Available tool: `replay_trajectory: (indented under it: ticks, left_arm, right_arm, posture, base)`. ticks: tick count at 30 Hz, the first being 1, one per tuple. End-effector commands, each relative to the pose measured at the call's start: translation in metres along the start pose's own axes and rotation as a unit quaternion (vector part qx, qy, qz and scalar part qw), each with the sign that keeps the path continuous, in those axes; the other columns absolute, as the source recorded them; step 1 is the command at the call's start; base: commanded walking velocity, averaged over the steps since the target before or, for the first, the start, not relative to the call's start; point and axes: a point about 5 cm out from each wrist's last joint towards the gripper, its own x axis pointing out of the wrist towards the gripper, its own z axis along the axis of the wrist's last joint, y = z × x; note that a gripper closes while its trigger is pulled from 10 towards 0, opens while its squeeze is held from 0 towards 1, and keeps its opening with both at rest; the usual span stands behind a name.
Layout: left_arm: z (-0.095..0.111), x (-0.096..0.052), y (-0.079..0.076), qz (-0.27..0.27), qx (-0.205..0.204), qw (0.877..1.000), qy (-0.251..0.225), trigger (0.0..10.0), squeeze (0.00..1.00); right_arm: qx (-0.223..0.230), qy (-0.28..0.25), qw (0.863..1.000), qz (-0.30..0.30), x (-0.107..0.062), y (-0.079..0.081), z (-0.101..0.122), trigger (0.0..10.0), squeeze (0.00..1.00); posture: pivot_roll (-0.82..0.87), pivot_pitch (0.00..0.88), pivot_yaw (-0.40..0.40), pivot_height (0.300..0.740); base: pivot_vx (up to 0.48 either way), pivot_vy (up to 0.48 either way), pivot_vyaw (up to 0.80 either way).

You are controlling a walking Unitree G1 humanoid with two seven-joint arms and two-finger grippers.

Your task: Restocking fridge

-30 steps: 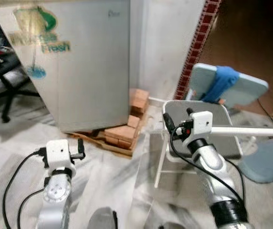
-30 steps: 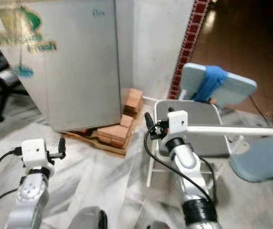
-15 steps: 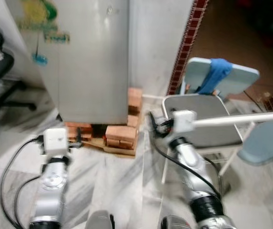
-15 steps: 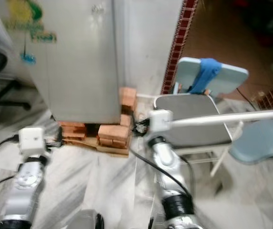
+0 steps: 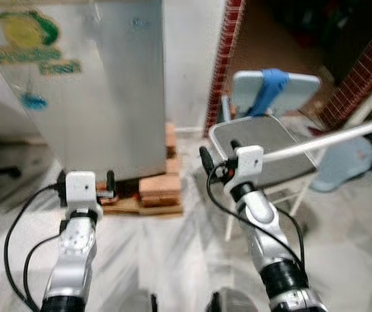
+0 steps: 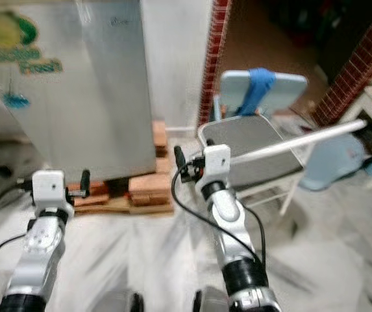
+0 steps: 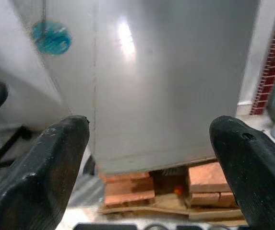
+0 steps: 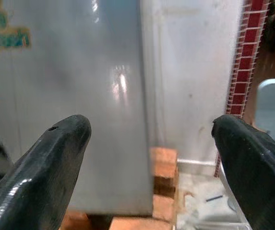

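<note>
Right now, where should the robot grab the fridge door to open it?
No handle shows on the silver fridge. Probably hook the fingers behind its tall corner edge, coming from the front: both faces look flat and smooth. The left gripper and right gripper hover open before it.

Head stereo looks down; wrist views face fridge, shared.

we are looking along our left gripper, whose two black fingers are standing wide apart with nothing between them. beyond them the silver fridge is standing closed, resting on bricks over a wooden pallet. a blue sticker is showing on the fridge's front door. a red brick column is standing beside the fridge.
</note>
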Motion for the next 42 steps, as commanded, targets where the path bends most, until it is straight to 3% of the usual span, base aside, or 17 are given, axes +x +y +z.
replay_trajectory:
  ticks: [1,12,16,27,32,38,42]
  left_arm:
    - [0.002,0.0,-0.006,-0.015,0.007,1.0,-0.007,10.0,0.0]
    - [0.001,0.0,-0.004,-0.024,0.013,1.0,-0.012,10.0,0.0]
    - [0.005,0.002,-0.015,-0.046,0.006,0.999,-0.024,10.0,0.0]
    - [0.022,0.0,-0.015,-0.04,0.007,0.998,-0.042,10.0,0.0]
    - [0.019,-0.007,-0.009,-0.033,0.002,0.999,-0.035,10.0,0.0]
    - [0.013,-0.007,-0.011,-0.023,-0.007,0.999,-0.026,10.0,0.0]
    - [0.018,-0.005,-0.016,-0.018,-0.008,0.999,-0.033,10.0,0.0]
  right_arm:
    - [-0.002,0.015,1.0,-0.014,-0.006,-0.007,-0.008,10.0,0.0]
    - [-0.007,0.016,0.999,-0.031,-0.008,-0.008,-0.012,10.0,0.0]
    - [-0.006,0.014,0.999,-0.028,-0.006,-0.005,-0.011,10.0,0.0]
    - [-0.041,0.023,0.999,-0.021,0.004,-0.006,-0.009,10.0,0.0]
    - [-0.035,0.037,0.998,-0.03,-0.002,-0.006,-0.017,10.0,0.0]
    - [-0.035,0.038,0.998,-0.027,-0.005,-0.005,-0.021,10.0,0.0]
    - [-0.029,0.043,0.998,-0.043,-0.009,-0.016,-0.024,10.0,0.0]
  posture:
    - [0.09,0.056,0.018,0.74]
    - [0.08,0.062,0.028,0.74]
    - [0.08,0.063,0.03,0.74]
    - [0.11,0.15,0.034,0.74]
    - [0.13,0.136,0.011,0.74]
    - [0.12,0.103,-0.006,0.74]
    - [0.12,0.081,-0.005,0.74]
  base:
    - [0.0,0.48,0.0]
    - [0.0,0.48,-0.04]
    - [0.0,0.48,-0.8]
    - [0.0,0.48,-0.8]
    - [0.0,0.48,-0.8]
    - [0.0,0.48,-0.47]
    - [0.0,0.48,0.0]
